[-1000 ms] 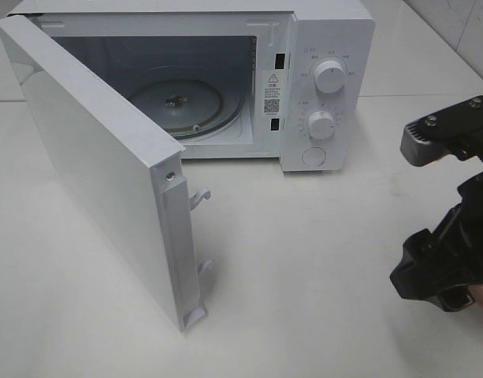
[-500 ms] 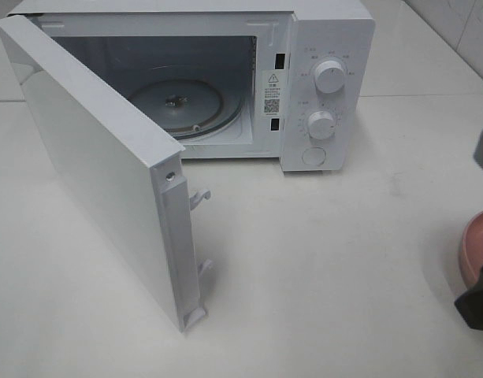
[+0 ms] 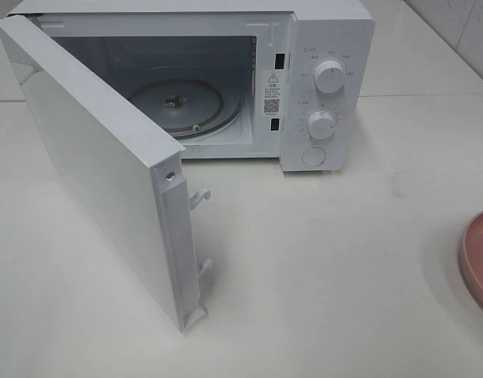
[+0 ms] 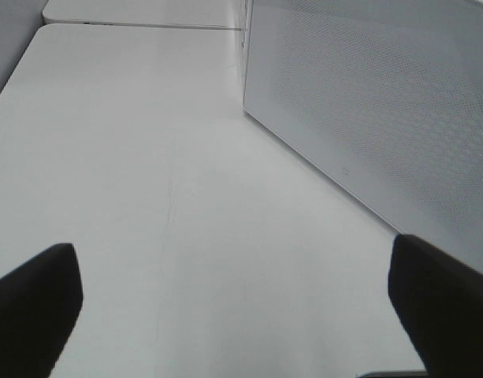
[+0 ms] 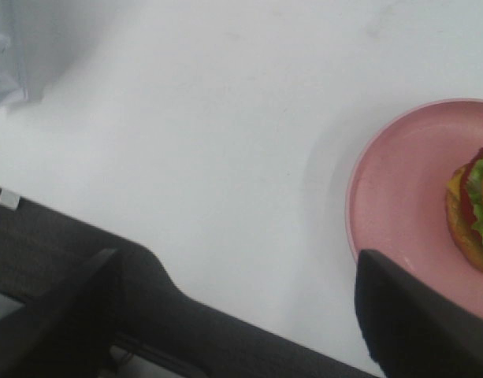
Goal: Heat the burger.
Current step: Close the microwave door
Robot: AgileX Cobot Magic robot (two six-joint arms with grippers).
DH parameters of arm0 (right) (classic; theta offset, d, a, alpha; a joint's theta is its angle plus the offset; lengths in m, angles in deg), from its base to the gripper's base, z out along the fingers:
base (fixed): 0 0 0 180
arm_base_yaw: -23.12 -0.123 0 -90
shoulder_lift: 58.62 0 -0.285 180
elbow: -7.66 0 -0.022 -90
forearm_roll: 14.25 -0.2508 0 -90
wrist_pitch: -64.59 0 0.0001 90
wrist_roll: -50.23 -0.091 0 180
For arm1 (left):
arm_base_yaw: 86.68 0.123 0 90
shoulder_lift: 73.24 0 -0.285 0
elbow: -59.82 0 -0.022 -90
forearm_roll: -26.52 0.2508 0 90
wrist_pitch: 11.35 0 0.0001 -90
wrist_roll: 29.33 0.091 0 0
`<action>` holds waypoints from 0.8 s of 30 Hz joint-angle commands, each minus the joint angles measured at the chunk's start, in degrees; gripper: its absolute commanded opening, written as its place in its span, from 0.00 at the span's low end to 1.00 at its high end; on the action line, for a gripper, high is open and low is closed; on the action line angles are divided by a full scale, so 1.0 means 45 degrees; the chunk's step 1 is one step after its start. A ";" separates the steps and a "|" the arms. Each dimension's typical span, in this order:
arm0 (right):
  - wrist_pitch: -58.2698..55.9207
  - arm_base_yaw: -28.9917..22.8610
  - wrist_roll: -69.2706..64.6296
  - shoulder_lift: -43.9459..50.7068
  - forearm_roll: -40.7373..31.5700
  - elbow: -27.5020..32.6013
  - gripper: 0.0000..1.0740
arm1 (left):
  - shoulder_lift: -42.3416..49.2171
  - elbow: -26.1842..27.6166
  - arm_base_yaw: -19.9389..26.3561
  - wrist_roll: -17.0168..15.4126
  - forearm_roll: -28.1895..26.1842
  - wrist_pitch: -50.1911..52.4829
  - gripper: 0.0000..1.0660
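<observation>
White table (image 3: 351, 260) carries everything we inspect, and on it stands the microwave (image 3: 328, 47), its door (image 3: 99, 173) swung wide toward the camera and the glass turntable (image 3: 178, 106) bare inside. We judge the opening step done; loading, shutting the door and setting the dials (image 3: 329, 75) are all left. At the table's right edge lies the pink plate (image 3: 476, 256), well apart from the microwave. The high view shows only a slice of it. The right wrist view shows the burger (image 5: 473, 209) resting on the plate (image 5: 399, 205), only partly in frame, with bun, lettuce and tomato visible.

Neither arm appears in the high view. The left gripper (image 4: 233, 315) hangs low over bare table beside the outer face of the door, fingers spread wide, nothing between them. The right gripper (image 5: 241, 315) is poised above the table near the plate's rim, looking down, its fingers also spread and empty. The burger sits to one side of its gap and not between the fingers, untouched. We judge the pick not yet made.
</observation>
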 commanded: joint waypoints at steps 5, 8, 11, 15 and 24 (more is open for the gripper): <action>0.0153 0.2063 0.0369 0.2623 -0.0166 0.1095 0.71 | 0.0064 -0.0051 0.0025 0.0013 -0.0038 0.0153 0.92; 0.0611 0.2687 0.0395 0.3629 -0.0471 0.1324 0.71 | 0.0064 -0.0051 0.0025 0.0013 -0.0038 0.0153 0.92; 0.0624 0.3400 0.0917 0.4444 -0.0815 0.1350 0.71 | 0.0064 -0.0051 0.0025 0.0013 -0.0038 0.0153 0.92; 0.0624 0.3998 0.1528 0.5717 -0.1299 0.1362 0.71 | 0.0064 -0.0051 0.0025 0.0013 -0.0038 0.0153 0.92; 0.0624 0.4087 0.1528 0.5895 -0.1324 0.1362 0.71 | 0.0076 -0.0051 0.0025 0.0013 -0.0038 0.0153 0.92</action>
